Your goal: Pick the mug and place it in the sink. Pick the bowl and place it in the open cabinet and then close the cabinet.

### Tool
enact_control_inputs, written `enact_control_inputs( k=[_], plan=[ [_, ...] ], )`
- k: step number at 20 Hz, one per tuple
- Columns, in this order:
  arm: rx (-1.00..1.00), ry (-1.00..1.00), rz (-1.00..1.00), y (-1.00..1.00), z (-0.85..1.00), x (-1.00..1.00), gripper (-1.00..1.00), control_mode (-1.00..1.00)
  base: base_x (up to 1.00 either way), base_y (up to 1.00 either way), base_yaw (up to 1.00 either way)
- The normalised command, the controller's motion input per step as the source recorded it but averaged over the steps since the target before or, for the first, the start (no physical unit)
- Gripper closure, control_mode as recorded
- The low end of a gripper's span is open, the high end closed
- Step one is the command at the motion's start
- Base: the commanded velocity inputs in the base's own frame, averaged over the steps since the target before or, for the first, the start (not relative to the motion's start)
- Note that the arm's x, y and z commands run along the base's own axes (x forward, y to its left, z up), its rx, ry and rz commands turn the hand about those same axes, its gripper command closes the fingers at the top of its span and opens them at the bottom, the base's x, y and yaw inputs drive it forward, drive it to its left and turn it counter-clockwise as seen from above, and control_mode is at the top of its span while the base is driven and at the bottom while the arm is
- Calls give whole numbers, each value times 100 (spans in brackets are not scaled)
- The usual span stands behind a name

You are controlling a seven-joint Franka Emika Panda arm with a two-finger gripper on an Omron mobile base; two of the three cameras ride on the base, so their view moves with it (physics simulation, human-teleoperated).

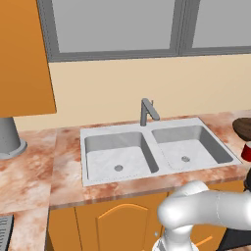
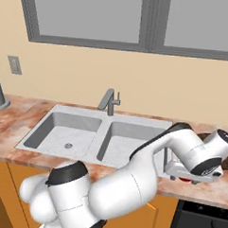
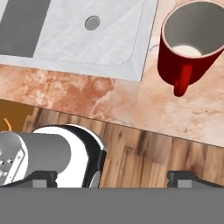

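Note:
The red mug stands upright and empty on the marbled counter just right of the sink, with its handle turned toward my hand. My gripper hovers open above the counter's front edge, short of the mug, and holds nothing. In the left base view the mug peeks in at the right edge, and the dark brown bowl sits just behind it. The sink has two empty basins and a grey faucet. An orange panel of the wall cabinet hangs at the upper left.
A grey cylindrical base stands on the counter far left of the sink. Orange under-counter doors run below the counter edge. A window spans the wall behind the faucet. A wall outlet sits at the left.

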Motion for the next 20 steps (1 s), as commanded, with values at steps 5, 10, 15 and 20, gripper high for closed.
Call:
enact_control_inputs(
  k=[5,10,15,20],
  plan=[
    [-4,-15,0,0,-17,1,-100,-100,0,0,0],
    [-2,-12,-4,0,-13,0,-100,-100,0,0,0],
    [0,-3,-11,1,-6,1,-100,-100,0,0,0],
    [0,0,-13,0,0,20,-100,-100,0,0,0]
  ],
)
